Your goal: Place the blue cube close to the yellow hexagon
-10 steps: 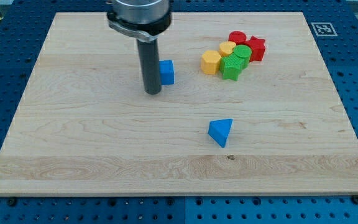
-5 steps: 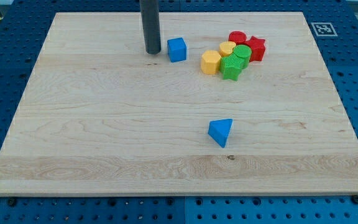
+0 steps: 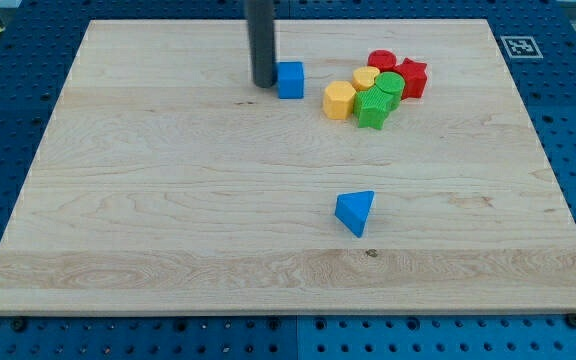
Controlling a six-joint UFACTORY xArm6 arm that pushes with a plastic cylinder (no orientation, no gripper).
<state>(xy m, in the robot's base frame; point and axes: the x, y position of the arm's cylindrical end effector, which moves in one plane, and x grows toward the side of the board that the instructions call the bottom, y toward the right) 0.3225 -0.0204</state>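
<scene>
The blue cube [image 3: 290,80] sits on the wooden board [image 3: 168,200] in the upper middle. My tip [image 3: 264,83] stands right against the cube's left side. The yellow hexagon [image 3: 339,100] lies to the cube's right and slightly lower, a small gap away. It is the leftmost block of a cluster.
The cluster holds a second yellow block [image 3: 365,78], a green star [image 3: 373,107], a green cylinder [image 3: 390,86], a red cylinder [image 3: 381,61] and a red star [image 3: 412,77]. A blue triangular block [image 3: 355,211] lies alone lower down, right of centre.
My tip moved up and then right, pushing the blue cube up and right toward the yellow hexagon. The other blocks have not moved.
</scene>
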